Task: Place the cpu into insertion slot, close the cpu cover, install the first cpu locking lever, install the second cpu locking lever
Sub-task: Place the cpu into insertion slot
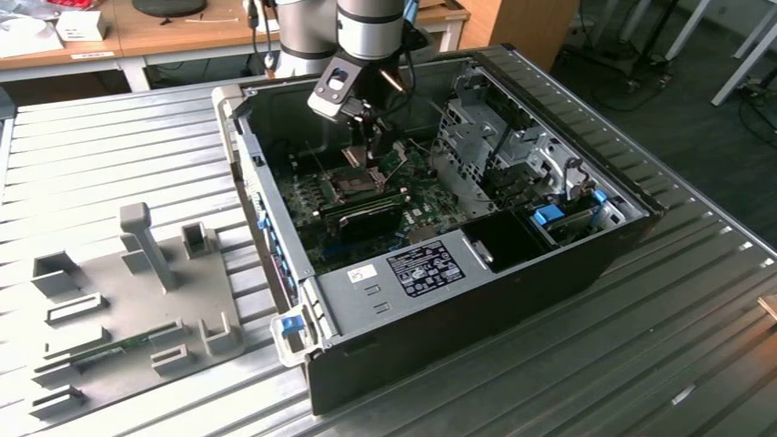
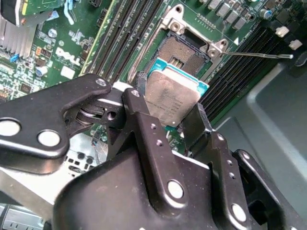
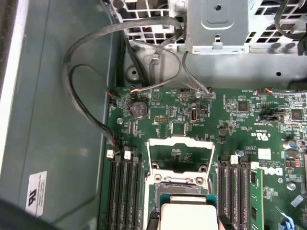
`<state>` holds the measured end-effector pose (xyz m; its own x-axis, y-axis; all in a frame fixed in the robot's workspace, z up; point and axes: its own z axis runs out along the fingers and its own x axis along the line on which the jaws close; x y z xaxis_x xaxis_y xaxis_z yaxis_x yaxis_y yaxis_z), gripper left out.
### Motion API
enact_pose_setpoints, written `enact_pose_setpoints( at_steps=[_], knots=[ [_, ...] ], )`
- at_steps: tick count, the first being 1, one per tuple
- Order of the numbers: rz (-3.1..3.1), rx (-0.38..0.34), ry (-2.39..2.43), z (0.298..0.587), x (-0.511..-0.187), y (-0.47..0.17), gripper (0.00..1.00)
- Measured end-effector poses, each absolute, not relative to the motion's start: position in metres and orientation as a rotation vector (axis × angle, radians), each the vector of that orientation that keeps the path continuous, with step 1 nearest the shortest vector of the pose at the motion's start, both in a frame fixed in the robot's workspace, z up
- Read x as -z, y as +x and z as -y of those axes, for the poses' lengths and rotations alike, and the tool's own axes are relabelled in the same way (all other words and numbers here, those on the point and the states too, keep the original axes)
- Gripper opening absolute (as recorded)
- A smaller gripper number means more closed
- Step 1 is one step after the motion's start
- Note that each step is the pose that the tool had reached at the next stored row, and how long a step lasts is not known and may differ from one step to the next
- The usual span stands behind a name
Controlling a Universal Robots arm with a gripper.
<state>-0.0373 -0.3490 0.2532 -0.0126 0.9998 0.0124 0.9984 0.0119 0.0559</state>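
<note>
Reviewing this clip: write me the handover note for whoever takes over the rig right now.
The gripper is shut on the cpu, holding it over the insertion slot, not seated.
The cpu cover is swung open and the slot is bare.
Done: the cpu is in the grip above the slot.
Left: seating the cpu, closing the cover, fastening both locking levers.
</note>
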Motion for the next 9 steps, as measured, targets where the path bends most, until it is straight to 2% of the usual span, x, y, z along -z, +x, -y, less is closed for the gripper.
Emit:
enact_pose_setpoints(
  at_steps=[9],
  knots=[
    [-2.193, -0.076, 2.205, 0.3490, -0.2509, -0.0382, 0.54]
  ],
)
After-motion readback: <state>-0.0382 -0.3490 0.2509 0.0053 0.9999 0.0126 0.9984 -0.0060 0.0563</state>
